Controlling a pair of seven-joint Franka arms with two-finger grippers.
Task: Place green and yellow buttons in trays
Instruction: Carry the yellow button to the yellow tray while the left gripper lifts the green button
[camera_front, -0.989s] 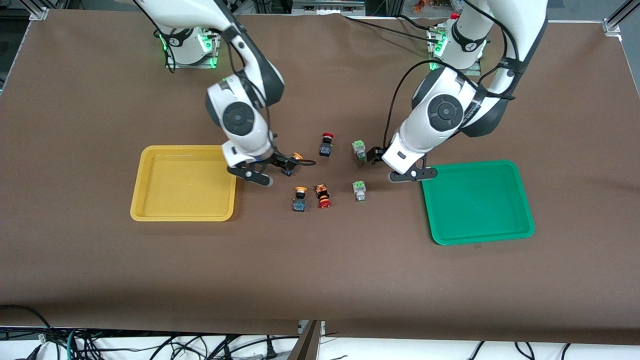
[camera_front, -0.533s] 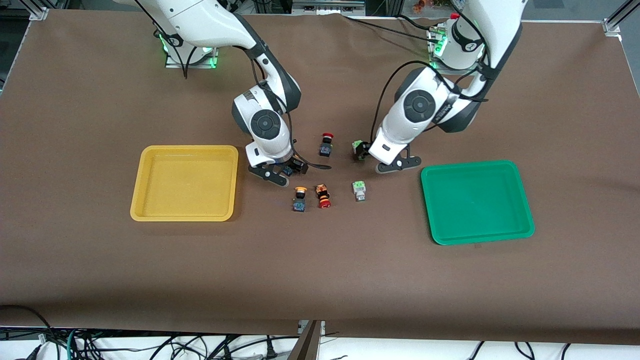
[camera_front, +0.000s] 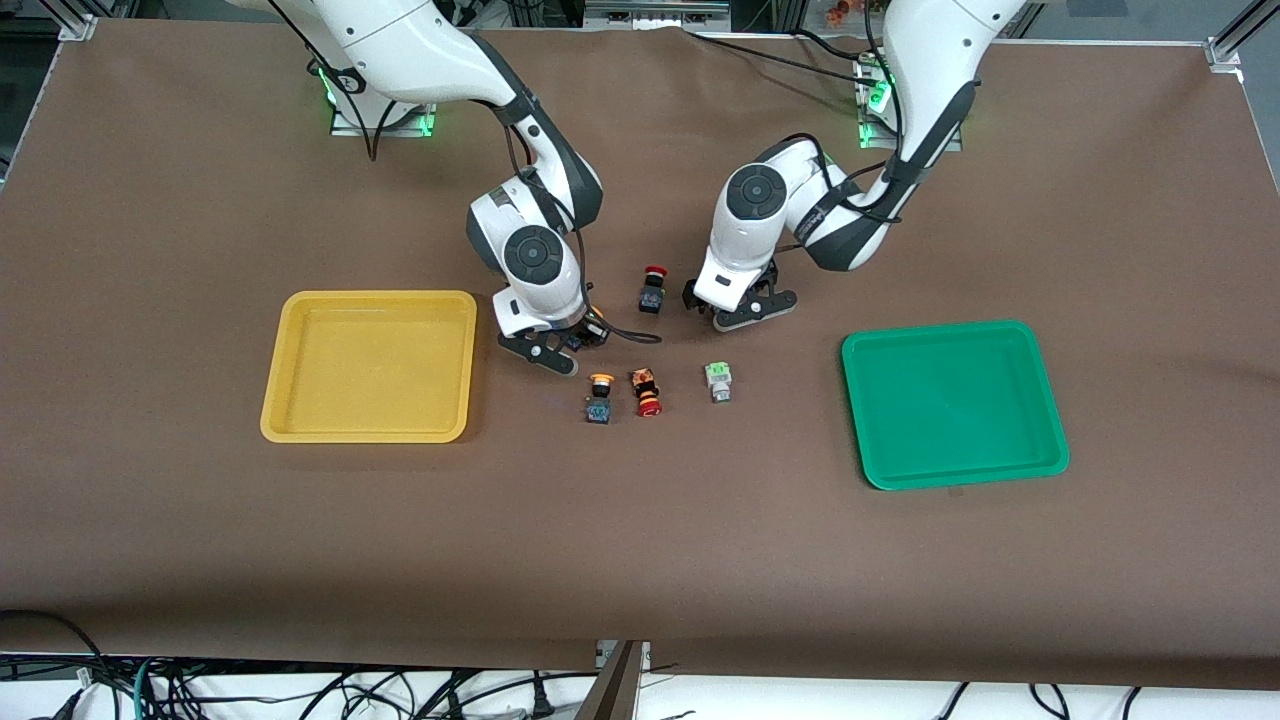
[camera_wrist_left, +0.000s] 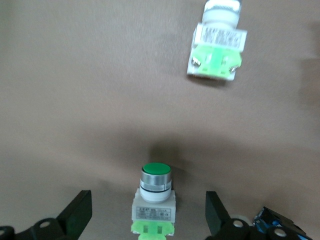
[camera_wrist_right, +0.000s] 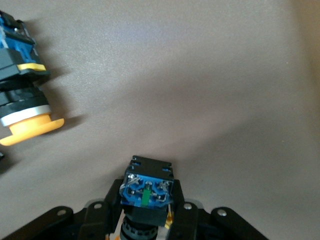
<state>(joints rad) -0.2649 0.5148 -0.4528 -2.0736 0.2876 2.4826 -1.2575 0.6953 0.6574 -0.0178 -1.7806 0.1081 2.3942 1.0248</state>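
Between the two trays, the right tool (camera_wrist_right: 145, 210) is down on the worktop (camera_front: 640, 540) beside the yellow tray (camera_front: 290, 400), its fingers now drawn together and clamped on a yellow button (camera_wrist_right: 146, 192); a second ago they stood wide around it. That button looks secured and ready to lift toward the yellow tray. The left tool (camera_wrist_left: 147, 217) has swung in from the green tray (camera_front: 1040, 470) and now straddles a green button (camera_wrist_left: 154, 200), fingers spread, not yet touching it; closing seems the next step there. Nearer the front camera lie the second yellow button (camera_front: 600, 398), a red button (camera_front: 646, 392) and the second green button (camera_front: 718, 381). Another red button (camera_front: 652, 290) stands between the tools. Both trays hold nothing yet.
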